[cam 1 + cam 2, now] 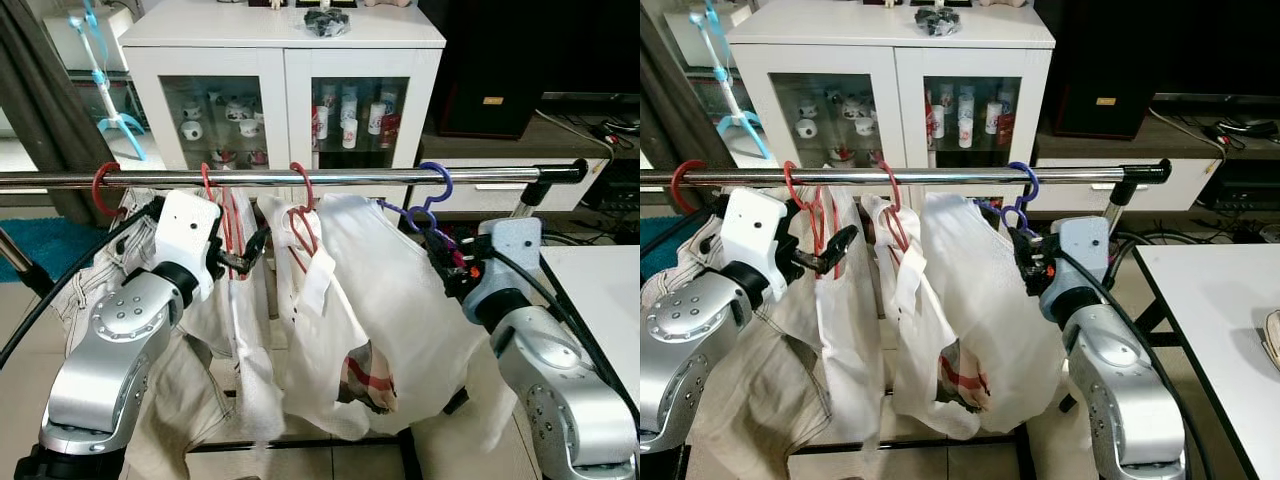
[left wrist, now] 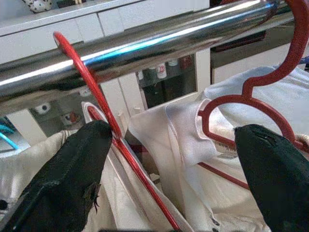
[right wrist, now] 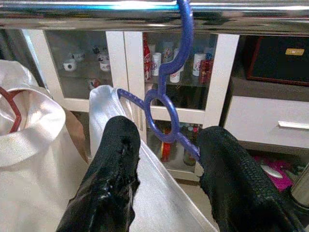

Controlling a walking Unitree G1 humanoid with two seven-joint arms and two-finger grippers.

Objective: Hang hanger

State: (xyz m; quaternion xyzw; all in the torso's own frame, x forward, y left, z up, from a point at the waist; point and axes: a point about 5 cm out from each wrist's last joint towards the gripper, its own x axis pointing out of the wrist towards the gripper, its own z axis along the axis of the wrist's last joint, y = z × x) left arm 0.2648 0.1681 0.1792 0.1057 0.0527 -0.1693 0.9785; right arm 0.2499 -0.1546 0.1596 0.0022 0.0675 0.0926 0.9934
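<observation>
- Head stereo pair: both eyes look forward and down from above the chrome rail, taking in the hung garments, both silver arms and the white cabinet behind; the scene is shared, slightly offset sideways.
- Left wrist view: very near, aimed roughly level along two black fingers at the red hangers and white garments just below the rail.
- Right wrist view: close, facing the purple hanger, rail and cabinet.
</observation>
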